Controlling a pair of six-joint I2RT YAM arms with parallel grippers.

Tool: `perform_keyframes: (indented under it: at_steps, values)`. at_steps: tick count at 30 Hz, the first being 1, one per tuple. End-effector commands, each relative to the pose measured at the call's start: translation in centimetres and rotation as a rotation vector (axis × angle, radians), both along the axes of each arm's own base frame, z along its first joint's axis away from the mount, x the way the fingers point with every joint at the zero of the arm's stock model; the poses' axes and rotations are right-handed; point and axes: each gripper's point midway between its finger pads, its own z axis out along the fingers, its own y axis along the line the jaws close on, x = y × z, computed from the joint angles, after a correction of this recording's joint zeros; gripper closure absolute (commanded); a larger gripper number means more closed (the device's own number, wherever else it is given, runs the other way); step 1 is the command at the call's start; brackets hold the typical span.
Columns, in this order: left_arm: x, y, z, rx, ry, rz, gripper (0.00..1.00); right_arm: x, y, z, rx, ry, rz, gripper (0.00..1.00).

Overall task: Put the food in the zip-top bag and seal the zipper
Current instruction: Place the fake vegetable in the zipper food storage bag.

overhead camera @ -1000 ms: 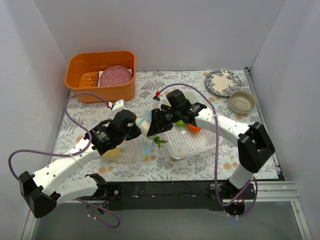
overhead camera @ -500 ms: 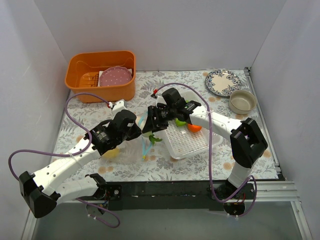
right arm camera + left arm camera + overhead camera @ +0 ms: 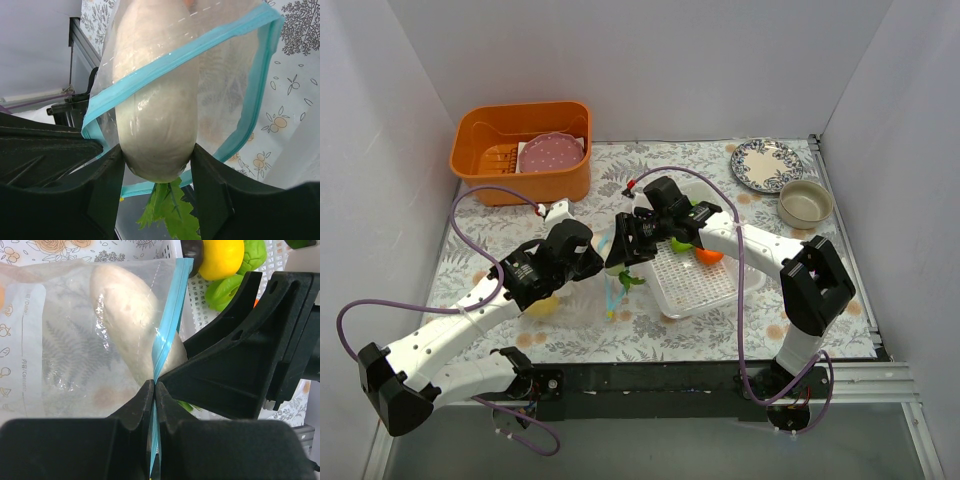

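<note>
The left tool (image 3: 154,390) was closed tightly on the zipper (image 3: 169,320). It pinched the teal-blue strip of the zip-top bag (image 3: 65,340) between its two tips, so that the mouth of the bag was turned toward the other arm. The right tool (image 3: 156,165) was gripping the white oblong piece (image 3: 155,100) at its leafy back end, with one finger on each side. The relation that mattered was this: the long axis of the piece pointed straight forward from the right tool into the bag. Its rounded front end was already beyond the zipper and inside the clear plastic, while the green leaves (image 3: 165,210) at its back end hung outside, close to the tool's palm. One lip of the mouth lay over the piece and the other passed under it. A finger of the right tool stood just beside the tips of the left tool, so there was little room between them. In my judgement the next move called for a push further forward along this same axis, and then a release. Other food, a yellow piece (image 3: 221,257) and green pieces (image 3: 227,290), lay in the white mesh basket (image 3: 196,305), behind the right tool's fingers.
</note>
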Motion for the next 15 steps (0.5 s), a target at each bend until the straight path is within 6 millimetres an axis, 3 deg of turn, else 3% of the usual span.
perform_keyframes:
  at_steps: [1,4,5,12,15]
  values:
    - [-0.1,-0.2,0.9,-0.024,-0.02,-0.014,0.97,0.2,0.7,2.8,0.058,-0.079,0.013,0.4]
    - [-0.1,-0.2,0.8,-0.022,-0.019,-0.013,0.97,0.2,0.6,3.3,0.074,-0.099,0.023,0.31]
    - [-0.1,-0.2,0.7,-0.02,-0.017,-0.015,0.97,0.1,0.7,3.4,0.078,-0.109,0.03,0.23]
    - [-0.1,-0.2,0.9,-0.023,-0.022,-0.012,0.97,0.3,0.3,4.3,0.091,-0.159,0.014,0.23]
    - [-0.1,0.0,1.1,-0.021,-0.024,-0.006,0.97,0.9,-0.8,4.3,0.054,-0.205,-0.032,0.25]
